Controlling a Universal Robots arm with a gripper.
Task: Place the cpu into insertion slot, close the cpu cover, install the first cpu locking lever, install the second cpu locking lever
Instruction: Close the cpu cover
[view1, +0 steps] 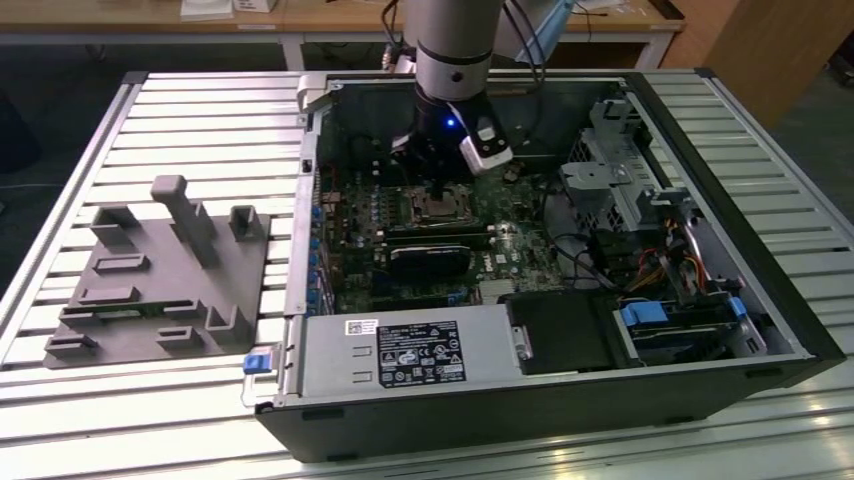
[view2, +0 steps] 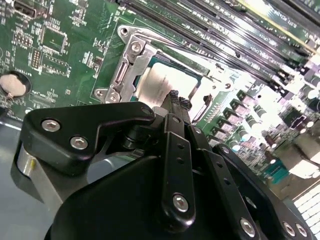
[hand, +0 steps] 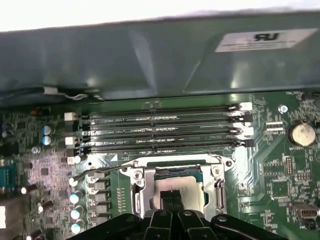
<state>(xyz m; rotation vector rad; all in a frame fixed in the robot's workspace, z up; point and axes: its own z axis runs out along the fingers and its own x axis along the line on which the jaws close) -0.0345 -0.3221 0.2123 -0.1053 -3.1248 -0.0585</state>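
Note:
In the exterior view my gripper (view1: 434, 193) reaches down into the open computer case, right over the insertion slot (view1: 437, 210) on the green board. Both wrist views show the cpu (view2: 156, 80) (hand: 189, 186) lying flat in the slot (view2: 131, 50), its dull silver top showing through the cut-out of the silvery cpu cover (view2: 125, 75) (hand: 139, 192), which lies down around it. The black fingertips of the gripper (view2: 176, 100) (hand: 172, 196) are pressed together, shut, just above the cpu's top with nothing between them. A thin wire lever (hand: 102, 170) runs along one edge of the slot and sticks out past its corner.
Long black memory slots (hand: 160, 130) run beside the socket, with the case wall (hand: 150, 55) behind them. A coin battery (hand: 301, 134) sits on the board. The silvery power supply box (view1: 400, 352) and drive bays (view1: 667, 320) fill the case's near side. A grey fixture (view1: 160, 270) stands on the table at the exterior view's left.

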